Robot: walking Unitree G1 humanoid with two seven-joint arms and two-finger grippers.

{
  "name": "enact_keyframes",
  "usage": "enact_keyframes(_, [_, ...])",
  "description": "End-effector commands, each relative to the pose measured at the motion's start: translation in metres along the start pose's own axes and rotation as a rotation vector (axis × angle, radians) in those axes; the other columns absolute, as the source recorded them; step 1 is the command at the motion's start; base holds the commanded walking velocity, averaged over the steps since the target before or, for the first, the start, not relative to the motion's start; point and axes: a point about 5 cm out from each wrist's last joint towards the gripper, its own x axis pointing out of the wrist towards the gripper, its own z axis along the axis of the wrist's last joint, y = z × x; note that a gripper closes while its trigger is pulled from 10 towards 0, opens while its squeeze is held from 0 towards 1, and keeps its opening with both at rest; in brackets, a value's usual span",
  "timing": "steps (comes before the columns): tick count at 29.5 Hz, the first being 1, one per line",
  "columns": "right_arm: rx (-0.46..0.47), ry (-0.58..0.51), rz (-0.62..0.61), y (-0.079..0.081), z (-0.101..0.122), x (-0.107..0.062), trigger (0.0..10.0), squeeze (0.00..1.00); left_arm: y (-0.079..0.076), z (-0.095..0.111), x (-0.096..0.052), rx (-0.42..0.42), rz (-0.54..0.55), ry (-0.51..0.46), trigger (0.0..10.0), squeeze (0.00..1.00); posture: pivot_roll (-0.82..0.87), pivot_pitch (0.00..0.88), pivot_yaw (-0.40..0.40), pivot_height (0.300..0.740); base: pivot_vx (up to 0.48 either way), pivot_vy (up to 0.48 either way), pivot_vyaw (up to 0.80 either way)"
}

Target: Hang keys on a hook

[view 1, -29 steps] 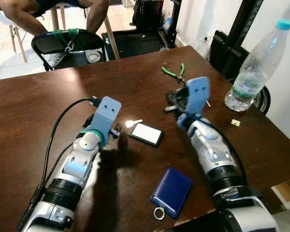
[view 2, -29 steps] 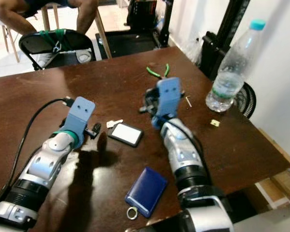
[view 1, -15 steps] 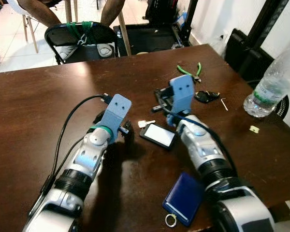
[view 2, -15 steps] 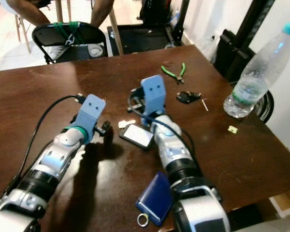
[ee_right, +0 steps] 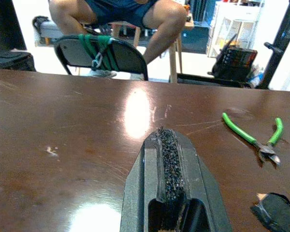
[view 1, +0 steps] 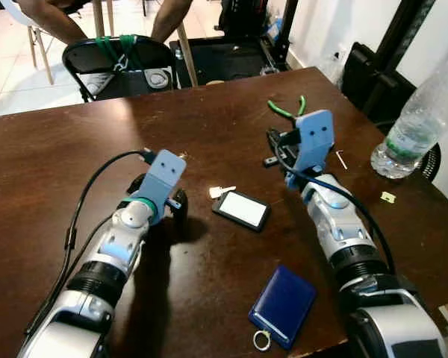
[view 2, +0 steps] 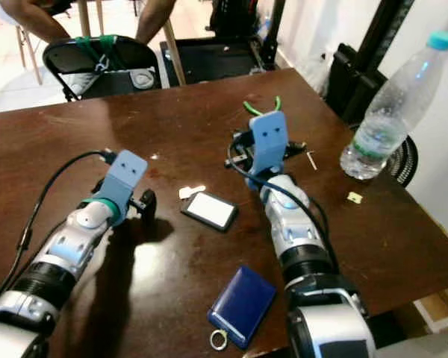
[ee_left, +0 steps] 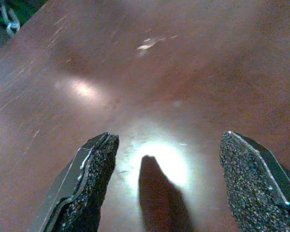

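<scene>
Two grippers hover low over the brown tabletop (view 1: 52, 156). My left gripper (ee_left: 176, 193) has its fingers spread wide over bare wood, toward the left edge. My right gripper (ee_right: 166, 179) has its fingers pressed together, holding nothing, near the far edge by the green pliers (ee_right: 253, 140). One small silver key (view 1: 222, 192) lies mid-table, just beside a phone (view 1: 242, 210); a black key fob (ee_right: 275, 212) sits near the pliers.
</scene>
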Motion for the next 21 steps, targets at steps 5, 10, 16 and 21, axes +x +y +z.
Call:
enact_keyframes(5, [0.000,0.111,0.069,0.017,-0.012,0.008,10.0,0.00,-0.004,0.022,-0.003,-0.194,-0.042,-0.080,10.0,0.00,-0.12,0.131,0.069,0.740,0.000,0.000,0.00])
enact_keyframes(10, [-0.016,0.335,0.112,0.022,-0.037,0.007,10.0,0.00,-0.001,0.053,-0.007,-0.297,-0.041,-0.183,10.0,0.00,-0.12,0.126,0.049,0.740,0.000,0.000,0.00])
enact_keyframes(16, [0.091,0.465,0.116,0.011,-0.058,-0.008,10.0,0.00,0.004,0.072,-0.013,-0.335,-0.018,-0.251,10.0,0.00,-0.12,0.130,0.032,0.740,0.000,0.000,0.00])
enact_keyframes(21, [0.105,0.476,0.127,0.007,-0.062,-0.013,10.0,0.00,0.006,0.071,-0.015,-0.338,-0.007,-0.256,10.0,0.00,-0.12,0.131,0.031,0.740,0.000,0.000,0.00])
